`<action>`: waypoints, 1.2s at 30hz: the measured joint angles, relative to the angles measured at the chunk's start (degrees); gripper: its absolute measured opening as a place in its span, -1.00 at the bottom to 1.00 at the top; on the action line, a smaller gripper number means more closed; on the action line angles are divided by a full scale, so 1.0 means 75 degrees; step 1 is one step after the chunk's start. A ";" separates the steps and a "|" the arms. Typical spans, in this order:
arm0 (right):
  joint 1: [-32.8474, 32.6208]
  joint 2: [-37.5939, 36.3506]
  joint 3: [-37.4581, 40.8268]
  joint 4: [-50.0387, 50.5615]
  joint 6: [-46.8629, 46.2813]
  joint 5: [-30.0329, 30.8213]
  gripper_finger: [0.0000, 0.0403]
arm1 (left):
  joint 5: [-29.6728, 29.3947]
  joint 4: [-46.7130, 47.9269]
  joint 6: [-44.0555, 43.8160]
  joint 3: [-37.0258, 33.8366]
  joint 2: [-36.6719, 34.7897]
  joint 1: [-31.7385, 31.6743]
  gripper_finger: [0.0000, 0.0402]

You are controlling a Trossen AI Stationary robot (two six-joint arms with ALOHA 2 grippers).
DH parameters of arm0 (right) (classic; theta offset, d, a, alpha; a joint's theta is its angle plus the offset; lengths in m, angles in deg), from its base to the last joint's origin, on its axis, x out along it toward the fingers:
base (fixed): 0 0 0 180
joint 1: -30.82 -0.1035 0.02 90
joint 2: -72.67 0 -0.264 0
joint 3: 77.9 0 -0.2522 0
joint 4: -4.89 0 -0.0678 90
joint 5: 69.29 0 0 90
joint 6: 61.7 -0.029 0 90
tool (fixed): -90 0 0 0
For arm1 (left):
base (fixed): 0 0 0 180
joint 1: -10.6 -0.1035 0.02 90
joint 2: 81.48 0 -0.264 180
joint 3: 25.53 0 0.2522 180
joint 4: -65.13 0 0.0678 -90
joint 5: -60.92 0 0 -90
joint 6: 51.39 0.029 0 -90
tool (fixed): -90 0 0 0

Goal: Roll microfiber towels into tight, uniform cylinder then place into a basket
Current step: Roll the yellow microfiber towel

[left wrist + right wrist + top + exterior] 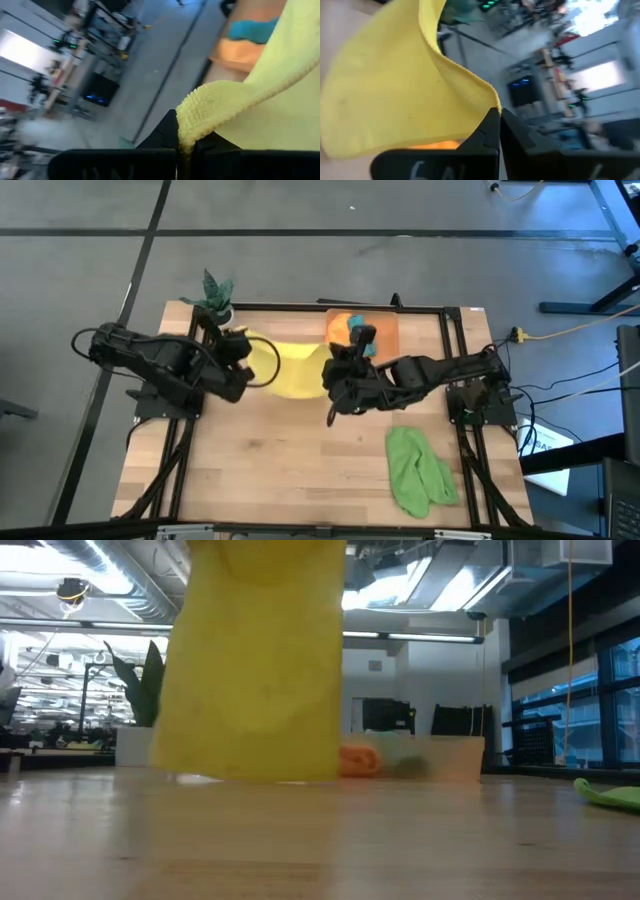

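The yellow towel (290, 366) hangs spread between my two grippers over the table's far middle. In the low view it shows as a broad yellow sheet (255, 670) reaching down close to the tabletop. My left gripper (250, 348) is shut on one upper corner and my right gripper (331, 376) on the other. Behind the towel stands the orange basket (385, 330), holding a rolled orange towel (358, 760) and a teal towel (250, 30). The light green towel (420, 470) lies crumpled on the table near the right front. My left gripper pinches a corner of the yellow towel (192, 131) between its two fingers, with the corner's tip bulging out past them. The cloth runs away from the fingers toward the other gripper and hangs below. My right gripper pinches the opposite corner (489, 104) between its two fingertips, coming slightly downward from the table's right. The towel drapes away from it in a loose fold; whether its lower edge (250, 776) touches the table I cannot tell.
A white pot with a green plant (215, 292) stands at the table's far left corner. Dark frame rails (180, 470) run along both sides of the wooden table (290, 470). The green towel takes up the right front.
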 joint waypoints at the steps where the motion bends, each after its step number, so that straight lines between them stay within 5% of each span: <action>1: 0.0057 -0.0005 -0.0002 -0.0151 0.0205 0.0192 -0.98 | -0.0067 0.0003 0.0185 0.0117 0.0003 -0.0125 -1.00; 8: 0.0275 -0.0079 -0.0569 -0.0332 0.0470 0.0310 -0.98 | 0.0143 -0.0084 0.0530 0.0682 -0.0009 -0.0441 -1.00; 15: 0.0089 -0.0082 -0.0417 0.0195 -0.0148 -0.2123 -0.98 | 0.2279 -0.0080 0.0221 0.0321 -0.0002 0.0148 -1.00; 26: -0.0970 -0.0067 0.1101 0.1127 -0.2556 -0.3896 -0.98 | 0.4456 -0.0143 -0.2326 -0.1491 0.0003 0.1889 -1.00; 36: -0.1773 -0.0064 0.3331 -0.1589 -0.2933 -0.5222 -0.98 | 0.5407 -0.2924 -0.3452 -0.3538 0.0003 0.3277 -1.00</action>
